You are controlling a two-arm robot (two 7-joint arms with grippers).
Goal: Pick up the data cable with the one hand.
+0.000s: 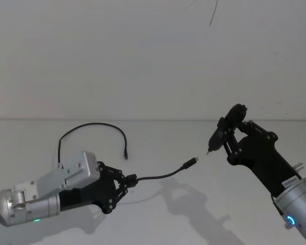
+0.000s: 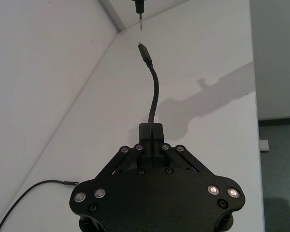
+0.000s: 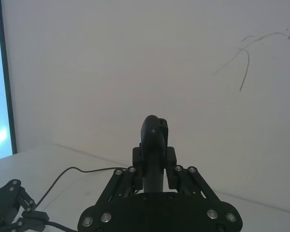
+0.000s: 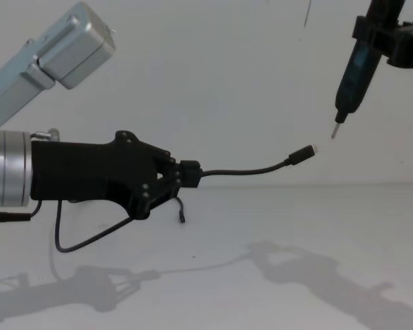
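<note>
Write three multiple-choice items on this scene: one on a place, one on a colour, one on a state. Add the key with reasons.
1. Where is the leading plug of the data cable?
A. Flat on the table
B. Inside the right gripper
C. In the air, near the tip of the pen-like tool

2. What colour is the data cable?
A. Black
B. White
C. Red

3. How is the left gripper?
A. Open above the cable
B. Shut on the cable
C. Open, resting on the table

Key:
1 C: the chest view shows the plug raised, just short of the tool's metal tip.
2 A: the cord is black throughout.
3 B: its jaws clamp the cable behind that plug.
</note>
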